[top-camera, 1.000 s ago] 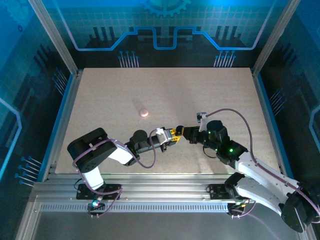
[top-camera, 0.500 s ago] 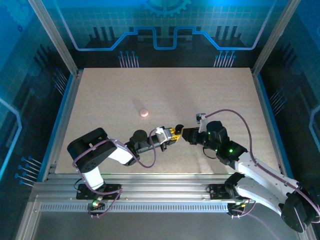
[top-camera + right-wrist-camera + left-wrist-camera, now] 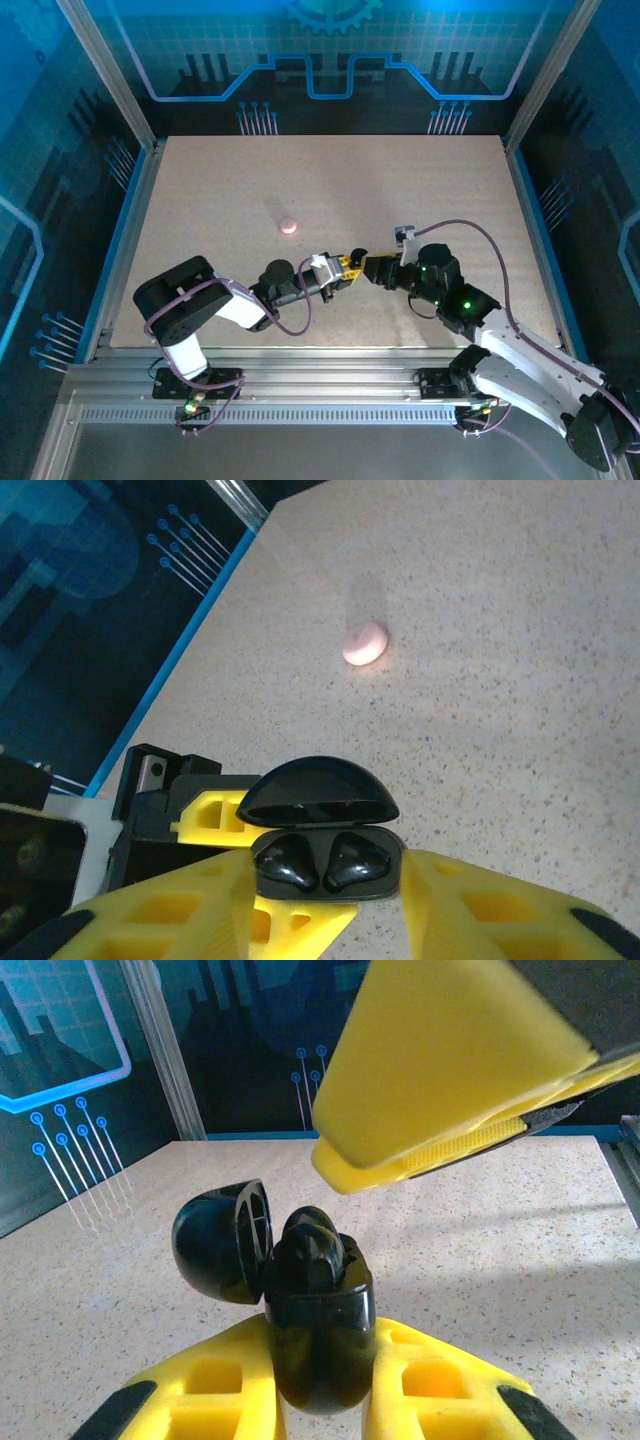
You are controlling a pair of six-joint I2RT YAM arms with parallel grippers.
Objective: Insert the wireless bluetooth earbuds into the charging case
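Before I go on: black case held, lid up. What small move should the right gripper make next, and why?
Probably back the right gripper straight off the case. Both black earbuds sit in their wells, its jaws stand apart holding nothing, and the left gripper clamps the case, so the lid just needs room to shut.

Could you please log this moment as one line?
left gripper: shut on charging case | lid: open | black earbuds: seated | right gripper: open

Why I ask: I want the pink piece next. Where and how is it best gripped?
Probably across its short axis, coming straight down: the pink piece lies alone on the table, a low rounded oval, so open jaws can straddle its narrower width.
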